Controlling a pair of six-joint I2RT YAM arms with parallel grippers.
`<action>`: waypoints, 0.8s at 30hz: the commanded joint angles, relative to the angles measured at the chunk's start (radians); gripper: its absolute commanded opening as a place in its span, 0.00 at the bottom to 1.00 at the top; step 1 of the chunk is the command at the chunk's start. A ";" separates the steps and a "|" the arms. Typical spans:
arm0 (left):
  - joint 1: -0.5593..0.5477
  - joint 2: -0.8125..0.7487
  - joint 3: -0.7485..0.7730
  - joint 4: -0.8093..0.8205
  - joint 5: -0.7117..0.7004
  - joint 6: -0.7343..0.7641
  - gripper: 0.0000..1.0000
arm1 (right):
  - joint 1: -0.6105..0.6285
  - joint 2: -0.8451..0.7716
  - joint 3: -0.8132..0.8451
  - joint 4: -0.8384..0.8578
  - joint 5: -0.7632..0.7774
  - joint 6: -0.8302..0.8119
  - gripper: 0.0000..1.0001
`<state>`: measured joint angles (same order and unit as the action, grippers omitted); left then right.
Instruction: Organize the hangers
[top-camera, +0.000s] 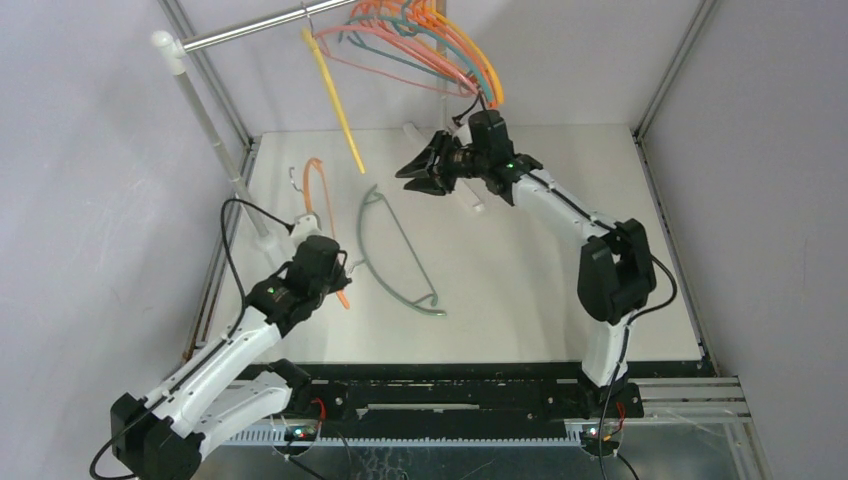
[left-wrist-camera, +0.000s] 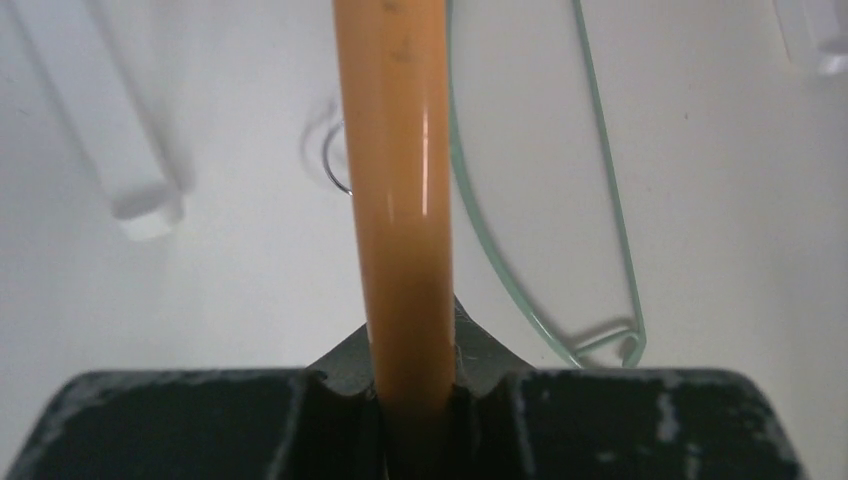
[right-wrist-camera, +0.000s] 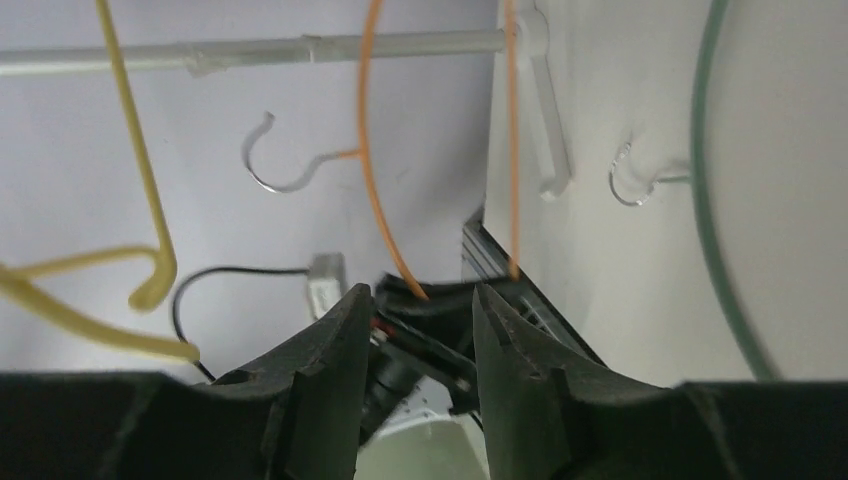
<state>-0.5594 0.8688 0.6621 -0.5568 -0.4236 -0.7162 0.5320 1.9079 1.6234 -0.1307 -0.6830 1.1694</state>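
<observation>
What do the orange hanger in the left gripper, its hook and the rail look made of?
Orange hanger: probably plastic, smooth and glossy; a bright highlight runs along it. Its hook: thin silvery bent wire, likely metal. Rail: seemingly metal tube, dull silver-grey sheen.

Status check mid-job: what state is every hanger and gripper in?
orange hanger: clamped by left gripper
teal hanger: lying loose on table
yellow hanger: hung on rail, tilted
hanger bunch: hung on rail
left gripper: shut on orange hanger
right gripper: open, empty
</observation>
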 joint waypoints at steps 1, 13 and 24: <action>0.034 -0.031 0.148 -0.023 -0.106 0.114 0.00 | -0.006 -0.105 0.010 -0.252 -0.093 -0.274 0.49; 0.052 0.150 0.667 -0.102 -0.227 0.415 0.00 | 0.045 -0.193 -0.052 -0.644 0.108 -0.770 0.51; 0.199 0.298 0.834 -0.047 -0.147 0.483 0.00 | 0.053 -0.133 -0.008 -0.701 0.106 -0.829 0.51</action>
<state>-0.4294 1.1481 1.4235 -0.6617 -0.5987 -0.2771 0.5774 1.7721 1.5661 -0.8101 -0.5838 0.4007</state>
